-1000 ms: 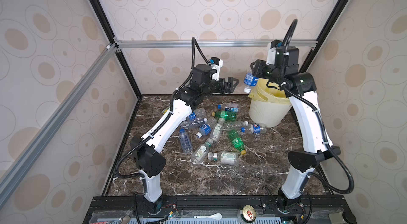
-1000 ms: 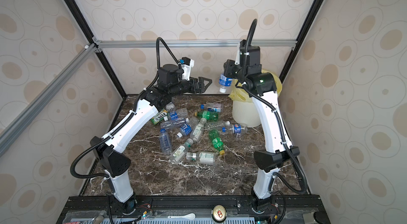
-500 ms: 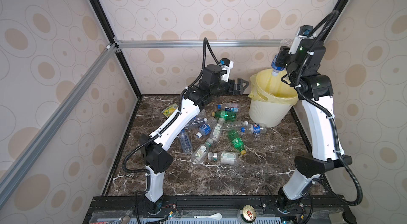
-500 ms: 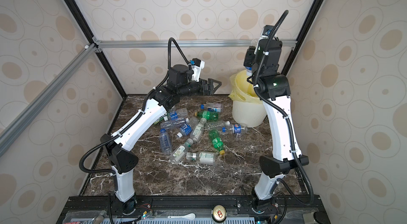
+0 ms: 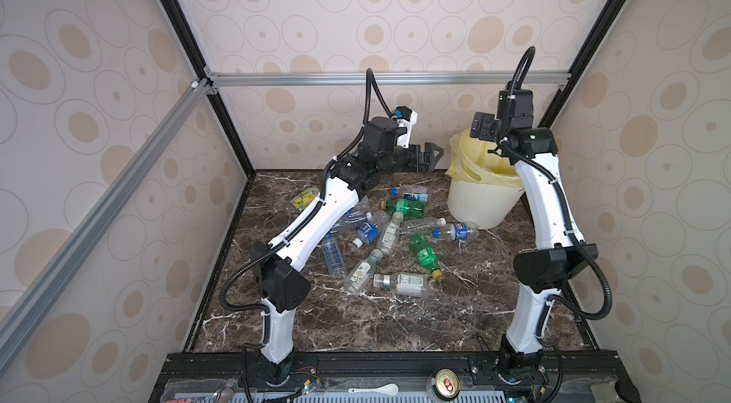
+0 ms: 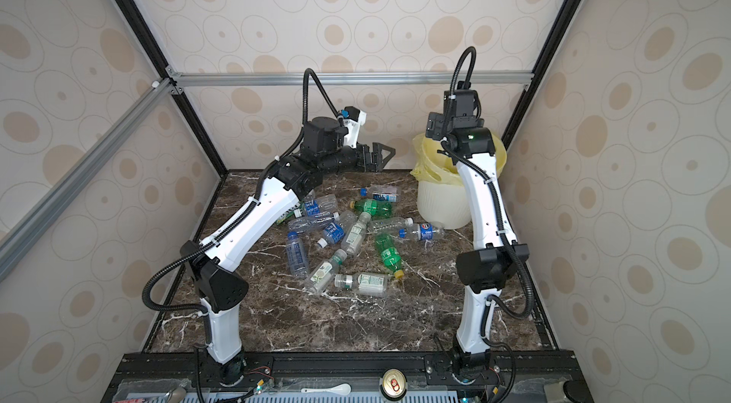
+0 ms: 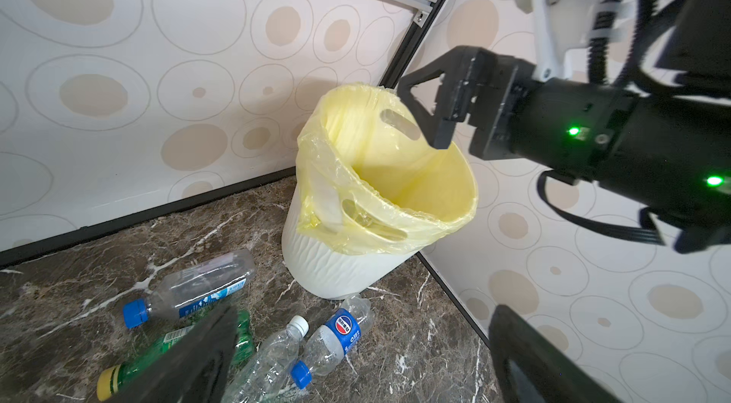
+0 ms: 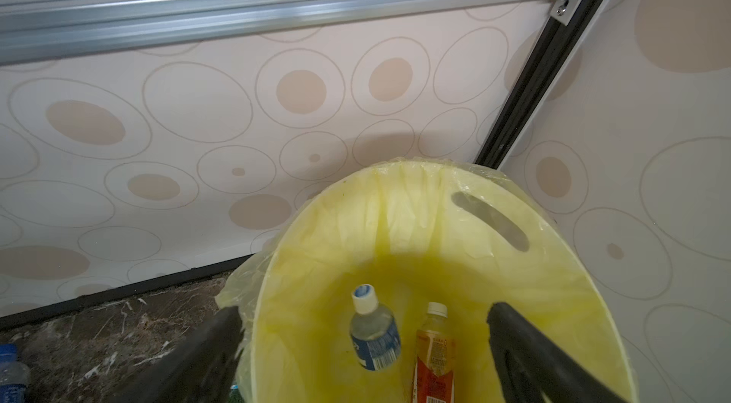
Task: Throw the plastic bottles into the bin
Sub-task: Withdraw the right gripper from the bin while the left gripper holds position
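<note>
Right hand (image 8: 362, 318) over bin (image 8: 553, 262), bottles (image 8: 374, 335) inside

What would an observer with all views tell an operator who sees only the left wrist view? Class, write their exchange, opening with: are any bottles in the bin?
Observer: Yes, two. The right wrist view shows a clear blue-labelled bottle and an orange-red bottle at the bottom of the bin.
Operator: I see one green bottle on the floor. Any more?
Observer: In both top views a second green bottle lies nearer the front, beyond your frame.
Operator: Anything that isn't a bottle?
Observer: A yellow-green snack packet lies beside the left arm.
</note>
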Available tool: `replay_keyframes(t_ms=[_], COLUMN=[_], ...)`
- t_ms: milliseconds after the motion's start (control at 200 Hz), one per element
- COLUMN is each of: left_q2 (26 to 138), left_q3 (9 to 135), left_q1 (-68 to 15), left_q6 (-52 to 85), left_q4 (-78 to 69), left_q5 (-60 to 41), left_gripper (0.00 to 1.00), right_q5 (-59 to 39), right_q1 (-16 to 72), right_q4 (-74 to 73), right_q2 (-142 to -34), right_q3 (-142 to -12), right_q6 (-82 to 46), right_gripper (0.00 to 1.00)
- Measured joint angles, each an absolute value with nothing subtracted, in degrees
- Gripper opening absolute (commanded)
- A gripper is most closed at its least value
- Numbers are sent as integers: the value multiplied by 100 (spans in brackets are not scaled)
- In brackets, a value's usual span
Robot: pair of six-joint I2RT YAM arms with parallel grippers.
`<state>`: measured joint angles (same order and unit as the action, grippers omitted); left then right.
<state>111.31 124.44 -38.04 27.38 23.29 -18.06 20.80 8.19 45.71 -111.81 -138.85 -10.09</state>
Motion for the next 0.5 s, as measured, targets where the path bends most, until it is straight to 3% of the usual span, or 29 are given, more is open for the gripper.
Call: replay_keyframes(t_ms=[240,500], left_q2=[11131,11039], left_q3=[12442,12195], left_q1=[-3804,-3804], left_q6=[2711,2696], left_q4=[2379,2648], left_q5=[-1704,-1245], left_gripper=[99,99], right_q5=[1457,495], right_q1=[819,880], right_q4=[4875,5767], right_q2=[-11069,-11493], right_q3=[-13985,-13998], right_q6=[-1269,-1723], right_gripper=[100,82])
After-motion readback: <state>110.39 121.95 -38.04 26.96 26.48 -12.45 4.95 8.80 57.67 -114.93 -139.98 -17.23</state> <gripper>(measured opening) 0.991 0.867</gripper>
